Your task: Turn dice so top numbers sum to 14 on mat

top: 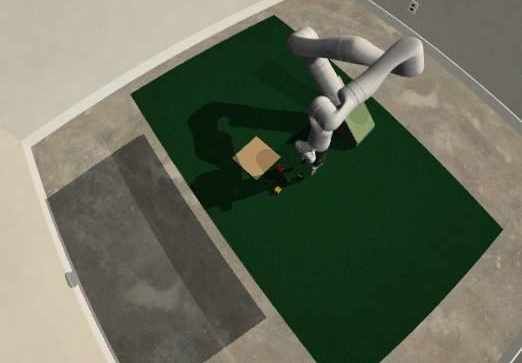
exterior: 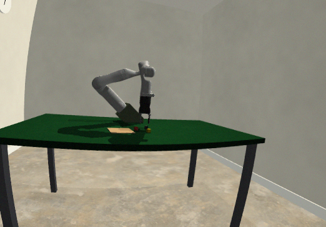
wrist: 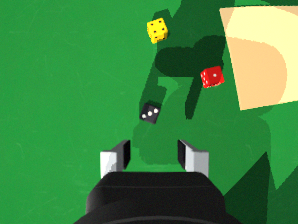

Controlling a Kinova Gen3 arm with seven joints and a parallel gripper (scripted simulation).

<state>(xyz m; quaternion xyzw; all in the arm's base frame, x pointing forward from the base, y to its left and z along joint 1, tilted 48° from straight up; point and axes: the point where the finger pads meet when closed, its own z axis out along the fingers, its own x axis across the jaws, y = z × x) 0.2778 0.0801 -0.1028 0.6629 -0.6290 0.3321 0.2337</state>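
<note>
Three small dice lie on the green table beside the tan mat (top: 252, 161) (exterior: 120, 131) (wrist: 262, 50), none of them on it. The red die (top: 279, 169) (exterior: 136, 128) (wrist: 212, 76) is closest to the mat's edge. The black die (top: 300, 176) (exterior: 145, 127) (wrist: 150, 112) shows white pips. The yellow die (top: 277, 190) (exterior: 148, 130) (wrist: 157, 30) lies farthest from the gripper. My gripper (top: 311, 165) (exterior: 147, 120) (wrist: 154, 150) is open and empty. It hangs above the table, close to the black die, which sits just ahead of the fingertips in the wrist view.
The arm's base stands on a tilted green block (top: 361, 121) (exterior: 130, 114) behind the mat. The green table top (top: 360, 231) (exterior: 187, 135) stretches wide on all sides. Its near edge curves in the exterior view.
</note>
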